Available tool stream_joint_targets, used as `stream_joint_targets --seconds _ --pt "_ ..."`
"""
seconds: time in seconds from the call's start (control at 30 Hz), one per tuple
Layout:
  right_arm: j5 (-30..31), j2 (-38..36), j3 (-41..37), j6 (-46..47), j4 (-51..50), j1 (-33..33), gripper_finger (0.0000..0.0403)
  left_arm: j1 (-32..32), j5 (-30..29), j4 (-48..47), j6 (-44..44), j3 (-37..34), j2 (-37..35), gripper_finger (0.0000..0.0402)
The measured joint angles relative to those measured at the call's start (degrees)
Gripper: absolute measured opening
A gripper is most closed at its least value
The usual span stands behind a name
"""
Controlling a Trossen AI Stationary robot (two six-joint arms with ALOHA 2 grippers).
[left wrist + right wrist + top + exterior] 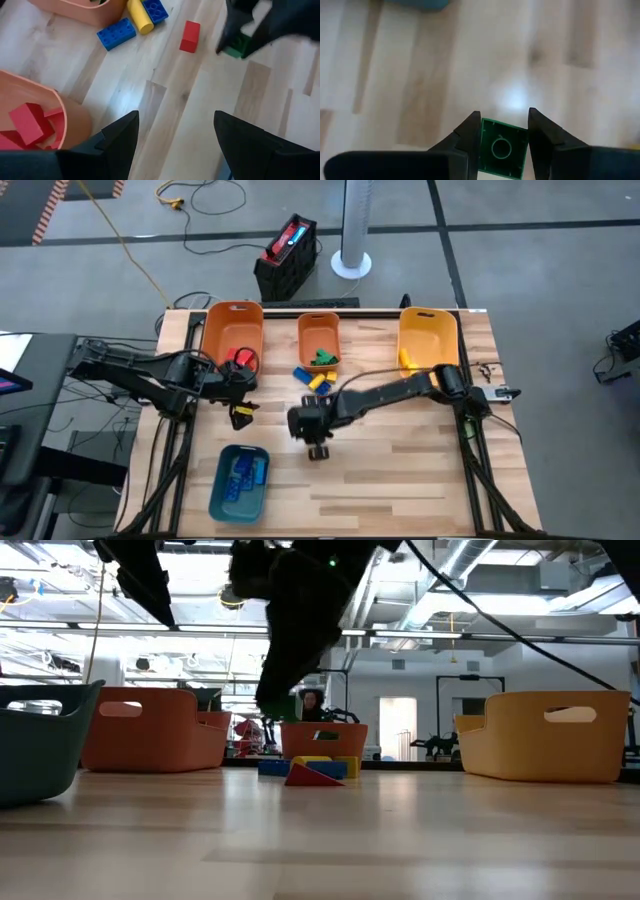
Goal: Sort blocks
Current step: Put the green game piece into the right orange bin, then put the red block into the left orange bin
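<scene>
While gripping a green block (501, 148) between both fingers, right gripper (502, 131) hanging above bare wood at centre frame of the high view. Left gripper (175, 135) waiting open at centre left, holding nothing, beside the orange bin (232, 330). Risking a slip if pinch is shallow, dropping block short of the small middle bin (319, 332) holding greens. Remaining loose blocks (315, 379) lying just below that bin. Working on a pale wood table (400, 470); concrete floor, cables behind.
</scene>
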Motion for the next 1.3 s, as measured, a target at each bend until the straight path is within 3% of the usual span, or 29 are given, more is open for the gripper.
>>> stream_joint_targets --seconds 0.23,0.43,0.73,1.17,1.3 --pt "6.10 -5.79 0.02 -7.09 -2.03 -5.60 0.0127 0.17 -1.51 0.10 0.03 0.00 -0.04 0.0254" --pt "7.13 -7.10 0.01 -6.29 -2.21 -16.37 0.0127 0.17 -4.18 0.29 -1.04 0.00 -0.04 0.0254" --pt "-5.21 -6.53 -0.20 -0.60 -1.43 -31.14 0.0130 0.34 -5.59 0.27 -2.28 0.00 -0.04 0.0254" --pt "-8.31 -6.80 -0.48 -1.66 -2.97 -33.64 0.0231 3.65 -5.72 0.86 -2.15 0.00 -0.04 0.0254" --pt "-8.46 -6.94 3.32 -4.44 -9.06 -33.85 0.0241 3.69 -5.15 0.97 -0.71 0.01 -0.04 0.0254"
